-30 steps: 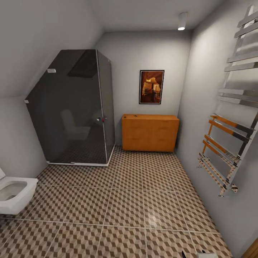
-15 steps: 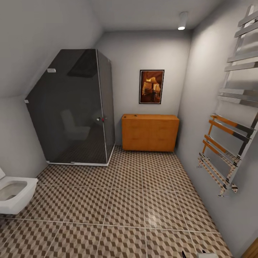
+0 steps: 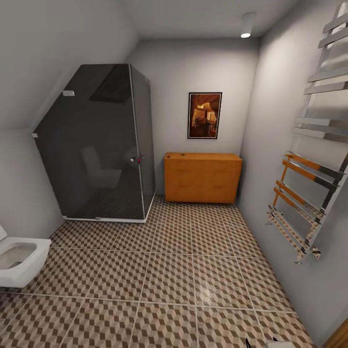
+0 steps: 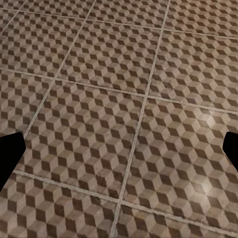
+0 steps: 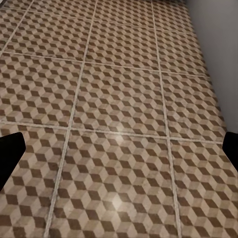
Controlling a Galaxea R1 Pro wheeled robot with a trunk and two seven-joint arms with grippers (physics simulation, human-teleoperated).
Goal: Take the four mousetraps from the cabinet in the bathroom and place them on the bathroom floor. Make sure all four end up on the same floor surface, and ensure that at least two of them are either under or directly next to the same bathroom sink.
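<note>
Mousetraps were too small for me to pick out for certain; a tiny dark speck [image 3: 182, 155] sat on top of the cabinet [image 3: 202, 178] near its back left corner, and I could not tell what it was. That cabinet was low, wide and orange-brown with plain flat fronts, all closed, standing against the far wall between the dark glass shower enclosure [image 3: 99, 145] and the right-hand wall. Nothing of its inside showed to me.

On my left wrist camera, the left gripper [image 4: 119, 156] showed two black fingertips [image 4: 10, 153] at opposite edges of the picture, spread wide, with only the bathroom floor [image 3: 169, 275] between them and nothing held. On my right wrist camera the right gripper [image 5: 119, 151] looked the same: fingertips [image 5: 11, 151] far apart, jaws released, holding nothing, above the tiles near the grey wall.

Floor tiles were large squares printed with small brown, beige and grey cubes, with a bright reflection in the head view. A framed picture [image 3: 204, 115] hung above the cabinet. A white toilet [image 3: 19, 258] sat at my left, and a chrome towel rail [image 3: 309, 193] was mounted on the right wall. A ceiling lamp [image 3: 246, 26] was lit.
</note>
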